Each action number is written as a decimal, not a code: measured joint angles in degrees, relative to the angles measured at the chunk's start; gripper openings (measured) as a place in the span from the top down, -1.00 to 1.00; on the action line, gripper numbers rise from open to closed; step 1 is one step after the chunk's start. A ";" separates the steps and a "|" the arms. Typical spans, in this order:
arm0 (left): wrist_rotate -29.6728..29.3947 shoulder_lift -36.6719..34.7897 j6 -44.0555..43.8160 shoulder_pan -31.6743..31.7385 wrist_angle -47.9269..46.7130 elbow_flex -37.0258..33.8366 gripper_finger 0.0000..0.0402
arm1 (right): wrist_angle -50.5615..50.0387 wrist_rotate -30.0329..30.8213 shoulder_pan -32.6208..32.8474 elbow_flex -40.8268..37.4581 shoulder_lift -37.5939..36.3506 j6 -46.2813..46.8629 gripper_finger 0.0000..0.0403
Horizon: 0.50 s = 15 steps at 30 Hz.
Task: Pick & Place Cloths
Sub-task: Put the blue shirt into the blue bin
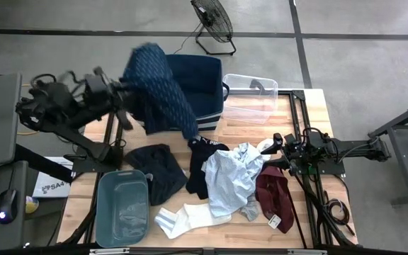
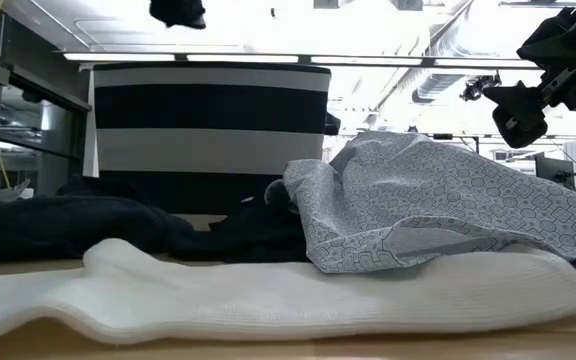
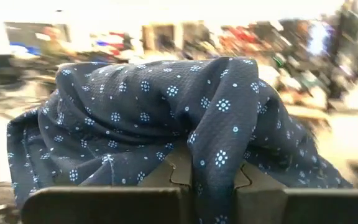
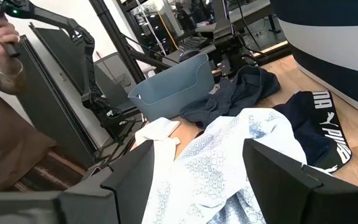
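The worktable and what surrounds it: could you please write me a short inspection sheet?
Surface: wooden table, mostly covered.
Job's things: dotted navy garment lifted over the navy bin; light blue shirt, maroon piece, white sock, dark pieces lying.
Clutter: teal tub, clear box.
Hands: left hand shut on the garment; right hand open above the shirt.
Cables: coil at the right edge.
Surroundings: floor fan.

We see a matt dotted navy cloth [image 1: 158, 81], a thick ribbed white sock [image 2: 268, 290] (soft knit), a smooth plastic teal tub [image 1: 122, 212], and a pale wood table [image 1: 310, 113].
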 joint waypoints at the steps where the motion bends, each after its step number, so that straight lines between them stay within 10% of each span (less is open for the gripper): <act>1: -2.16 0.01 0.99 0.01 2.13 0.00 0.91 | -0.01 0.00 -0.01 0.00 0.00 0.00 -0.17; 7: -11.83 2.01 7.19 3.06 12.81 0.02 0.91 | 0.00 0.00 -0.01 0.00 0.00 0.00 -0.17; 15: -4.05 5.17 5.88 17.85 14.70 0.00 0.91 | 0.00 0.00 0.00 0.00 0.00 0.00 -0.17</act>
